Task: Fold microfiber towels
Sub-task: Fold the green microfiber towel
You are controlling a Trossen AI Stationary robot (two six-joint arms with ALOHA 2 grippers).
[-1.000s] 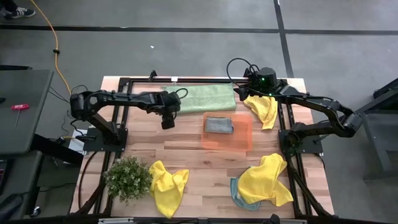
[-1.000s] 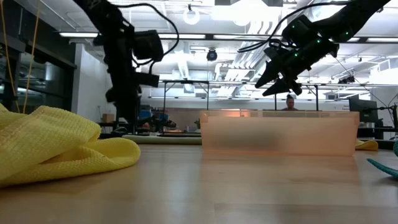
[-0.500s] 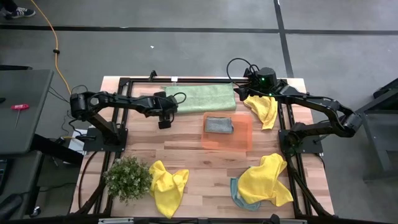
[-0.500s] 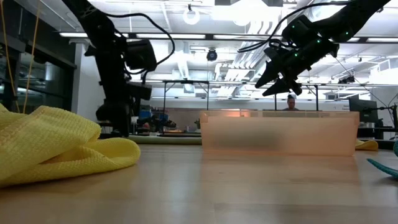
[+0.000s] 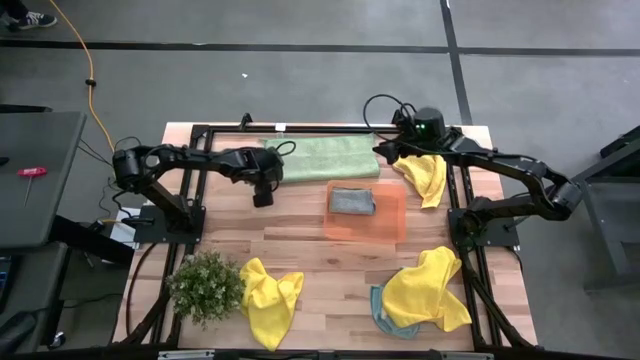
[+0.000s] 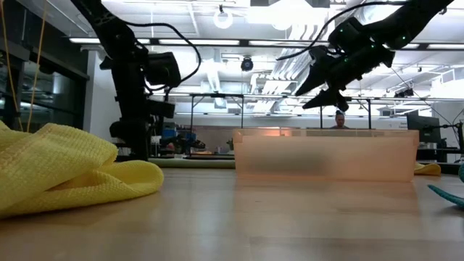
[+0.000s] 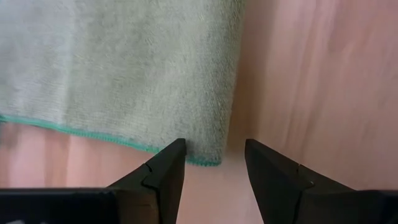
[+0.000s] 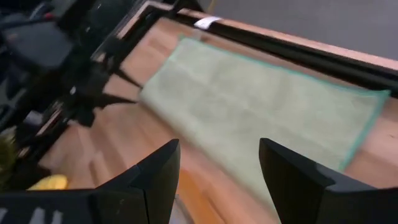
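**Both arms line up on the pale green towel**

The pale green towel (image 5: pixel 327 156) lies spread flat along the table's far edge, half-folded at most, and the step in hand looks like taking hold of its two ends for the next fold. The left gripper (image 7: pixel 211 163) hangs just over the towel's near left corner, fingers apart, with the teal-stitched hem showing between them; whether the tips touch the cloth is hard to tell from the wrist view. The right gripper (image 5: pixel 385 152) hovers above the towel's right end, also parted and empty, looking down the cloth's length.

A grey-blue towel (image 5: pixel 351 200) already sits folded in the orange tray (image 5: pixel 393 222). Yellow towels wait crumpled: one (image 5: pixel 424 175) just beside the right arm, one (image 5: pixel 270 296) near the potted plant (image 5: pixel 206 285), one (image 5: pixel 425 290) over a teal cloth at the front right.

Next, each gripper probably needs to drop onto its corner, pinch only the top layer, then lift and carry both edges across together so the hem lands square.
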